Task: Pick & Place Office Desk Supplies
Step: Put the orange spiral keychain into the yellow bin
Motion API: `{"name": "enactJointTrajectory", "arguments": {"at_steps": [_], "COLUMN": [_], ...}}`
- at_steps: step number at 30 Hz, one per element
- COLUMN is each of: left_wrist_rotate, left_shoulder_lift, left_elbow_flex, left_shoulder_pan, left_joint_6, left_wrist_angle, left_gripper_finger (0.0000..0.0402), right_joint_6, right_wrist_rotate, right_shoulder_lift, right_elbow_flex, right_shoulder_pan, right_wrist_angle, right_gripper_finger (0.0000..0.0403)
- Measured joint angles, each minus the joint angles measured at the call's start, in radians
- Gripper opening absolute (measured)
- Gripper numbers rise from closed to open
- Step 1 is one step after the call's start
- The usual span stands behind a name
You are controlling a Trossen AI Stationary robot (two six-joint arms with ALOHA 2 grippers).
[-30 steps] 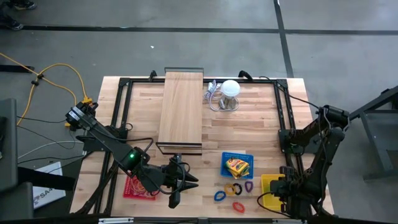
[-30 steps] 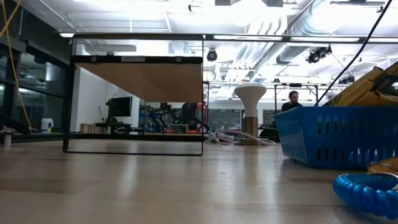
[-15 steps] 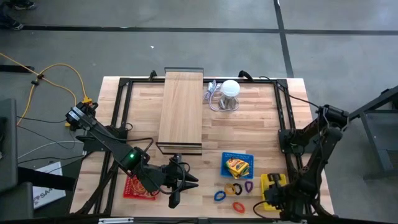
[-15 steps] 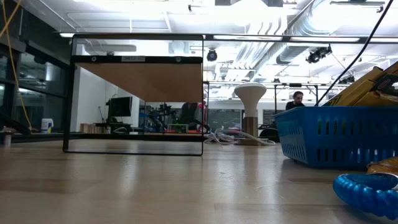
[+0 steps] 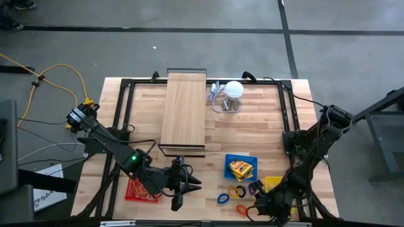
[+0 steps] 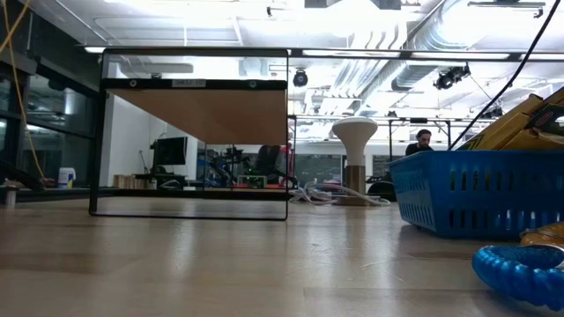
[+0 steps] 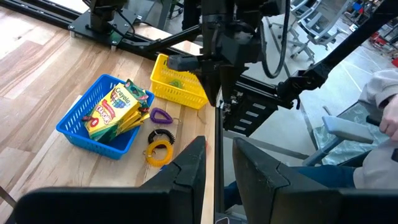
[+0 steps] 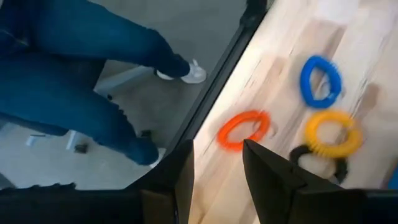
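The right gripper (image 8: 214, 177), jaws parted and empty, hangs above the table's front edge, with the orange plastic loop clip (image 8: 244, 129) just beyond its fingertips. A slightly misplaced descent could nudge that clip off the wooden table (image 5: 259, 129); left gripper (image 5: 178, 192) waits released

Two dark jointed arms — black cables, green light on left arm (image 5: 133, 157), blocky dark fingers (image 7: 189, 168)

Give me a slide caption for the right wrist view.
Right gripper, open, above orange, blue and yellow loop clips near the table edge.
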Motion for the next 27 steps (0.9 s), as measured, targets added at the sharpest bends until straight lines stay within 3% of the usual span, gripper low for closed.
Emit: {"name": "enactJointTrajectory", "arguments": {"at_steps": [13,19,27], "left_wrist_rotate": [0.000,0.000,0.000], "left_shoulder_lift": [0.000,0.000,0.000], "left_elbow_flex": [0.000,0.000,0.000], "left_shoulder_pan": [0.000,0.000,0.000], "left_joint_6": [0.000,0.000,0.000], "left_wrist_angle": [0.000,0.000,0.000], "left_gripper_finger": [0.0077,0.0077,0.0077], "right_joint_6": [-0.161,-0.234,-0.297], "right_wrist_rotate": [0.025,0.042,0.061], "right_shoulder_lift": [0.014,0.101,0.262], "right_elbow_flex": [0.000,0.016,0.136], "right_shoulder_pan": [-0.060,-0.061,-0.056], "right_wrist_angle": [0.030,0.091,0.018], "right_gripper_finger": [0.0123,0.0123,0.0123]}}
